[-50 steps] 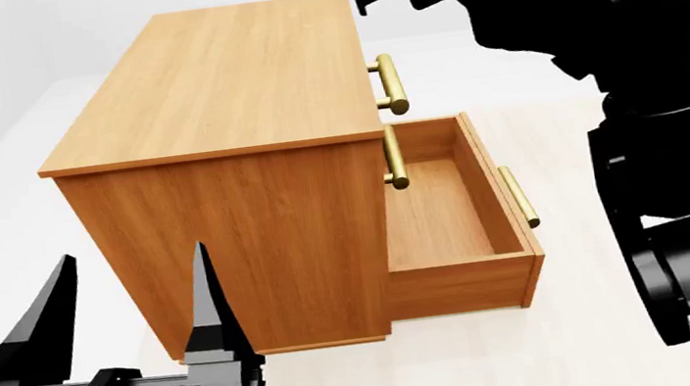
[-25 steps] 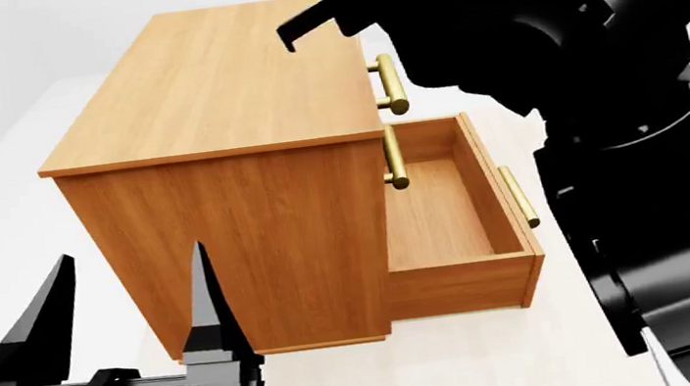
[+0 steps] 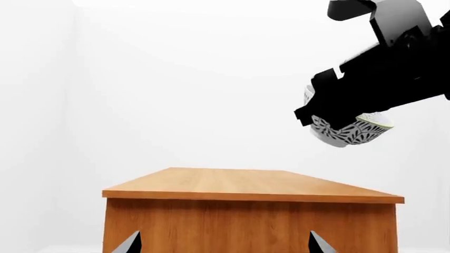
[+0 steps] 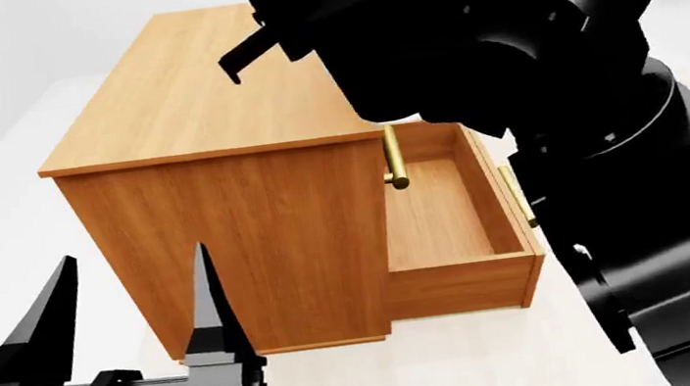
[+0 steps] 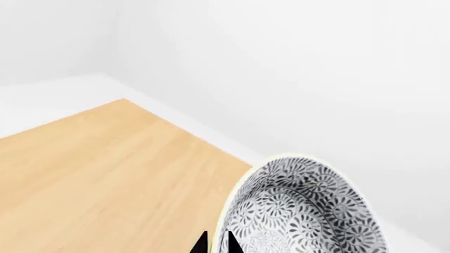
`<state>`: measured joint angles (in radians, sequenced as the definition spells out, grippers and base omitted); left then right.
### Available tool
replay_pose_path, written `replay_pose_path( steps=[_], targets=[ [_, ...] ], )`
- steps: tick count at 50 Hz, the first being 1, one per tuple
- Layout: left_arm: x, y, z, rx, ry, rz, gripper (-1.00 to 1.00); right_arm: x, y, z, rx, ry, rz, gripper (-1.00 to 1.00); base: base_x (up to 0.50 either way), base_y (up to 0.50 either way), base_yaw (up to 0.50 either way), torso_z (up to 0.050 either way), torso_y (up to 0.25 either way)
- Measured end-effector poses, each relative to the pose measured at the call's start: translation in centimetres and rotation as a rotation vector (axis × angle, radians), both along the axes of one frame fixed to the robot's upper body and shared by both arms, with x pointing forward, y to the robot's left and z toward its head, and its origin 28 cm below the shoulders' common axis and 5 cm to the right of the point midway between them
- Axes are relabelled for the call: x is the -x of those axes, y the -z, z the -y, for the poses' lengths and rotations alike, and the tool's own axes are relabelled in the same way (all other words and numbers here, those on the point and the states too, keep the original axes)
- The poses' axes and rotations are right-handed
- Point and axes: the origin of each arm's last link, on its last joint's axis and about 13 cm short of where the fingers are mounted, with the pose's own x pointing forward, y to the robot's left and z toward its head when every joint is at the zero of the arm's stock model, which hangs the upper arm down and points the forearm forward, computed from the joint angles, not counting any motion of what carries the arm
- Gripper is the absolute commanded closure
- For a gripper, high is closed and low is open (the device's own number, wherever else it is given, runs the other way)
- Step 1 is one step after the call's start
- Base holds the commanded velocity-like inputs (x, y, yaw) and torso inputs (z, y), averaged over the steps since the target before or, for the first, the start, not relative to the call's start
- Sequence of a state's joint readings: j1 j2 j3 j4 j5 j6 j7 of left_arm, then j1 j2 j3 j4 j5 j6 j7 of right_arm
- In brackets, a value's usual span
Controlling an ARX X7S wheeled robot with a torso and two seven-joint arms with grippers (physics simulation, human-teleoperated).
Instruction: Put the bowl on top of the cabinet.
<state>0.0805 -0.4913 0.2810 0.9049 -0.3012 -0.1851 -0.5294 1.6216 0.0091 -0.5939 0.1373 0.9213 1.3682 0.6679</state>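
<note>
plain white room, pale floor. cabinet (image 4: 213, 81) top bare, bottom drawer (image 4: 453, 209) open. right gripper (image 3: 351, 113) clamps bowl (image 3: 349, 130) by rim, tilted, well above top. left gripper (image 4: 124, 324) idle, jaws spread. carry step; next: level, lower, release.

bowl (image 5: 309, 211): lower right of frame, patterned inside showing
right hand (image 5: 216, 243): dark fingertips at bottom edge, pinching bowl's rim
cabinet (image 5: 105, 168): wooden top, lower left

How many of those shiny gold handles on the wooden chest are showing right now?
2 in the head view: one upright on a shut drawer front, one on the pulled-out bottom drawer, partly behind the right arm. The arm may hide more on the cabinet.
</note>
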Motion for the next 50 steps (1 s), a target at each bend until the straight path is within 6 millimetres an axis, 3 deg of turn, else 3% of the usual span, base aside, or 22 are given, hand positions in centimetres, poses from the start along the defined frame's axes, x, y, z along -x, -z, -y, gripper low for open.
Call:
replay_pose_path(
  steps=[27,50],
  targets=[
    [0.2,-0.2,0.1,0.002,0.004,0.004,-1.0,0.0,0.9,-3.6,0.026,-0.067,-0.029,1.0,0.0,0.0,0.0,0.0,0.0],
    [0.3,-0.2,0.1,0.008,0.009,0.007,-1.0,1.4,0.6,-6.2,0.038,-0.122,-0.022,1.0,0.0,0.0,0.0,0.0,0.0]
  ],
)
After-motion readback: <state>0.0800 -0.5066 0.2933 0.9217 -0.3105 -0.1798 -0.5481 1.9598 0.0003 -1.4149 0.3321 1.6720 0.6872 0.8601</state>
